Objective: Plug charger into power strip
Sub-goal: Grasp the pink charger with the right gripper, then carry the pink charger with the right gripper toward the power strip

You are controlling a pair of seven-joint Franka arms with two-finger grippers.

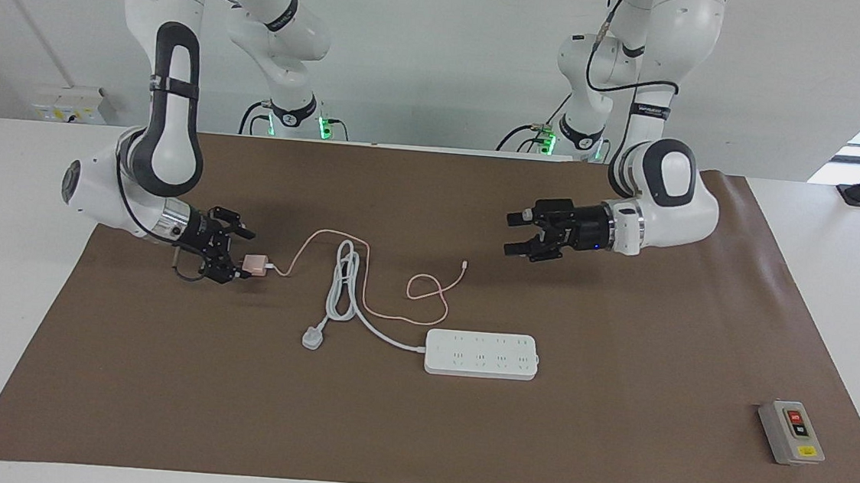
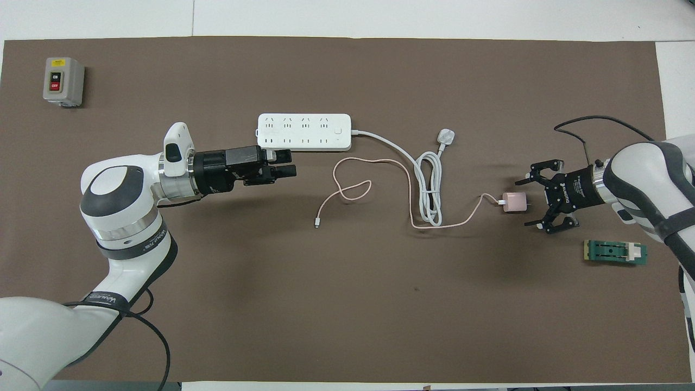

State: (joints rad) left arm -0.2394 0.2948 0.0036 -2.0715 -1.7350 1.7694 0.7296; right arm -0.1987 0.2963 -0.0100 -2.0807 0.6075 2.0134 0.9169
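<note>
The pale pink charger [image 1: 255, 264] lies on the brown mat toward the right arm's end, also seen in the overhead view [image 2: 514, 202]. Its thin pink cable [image 1: 426, 291] loops across the mat toward the power strip [image 1: 481, 354], a long white block also in the overhead view [image 2: 304, 132]. My right gripper [image 1: 238, 255] is low at the charger, open, its fingertips just short of the cube's two sides [image 2: 531, 201]. My left gripper [image 1: 512, 234] is open and empty, held over the mat by the strip's edge [image 2: 286, 164].
The strip's thick white cord, coiled [image 2: 429, 190], ends in a white three-pin plug [image 1: 312, 338] beside the pink cable. A grey box with red and black buttons [image 1: 791, 432] sits toward the left arm's end. A small green part [image 2: 615, 252] lies by the right arm.
</note>
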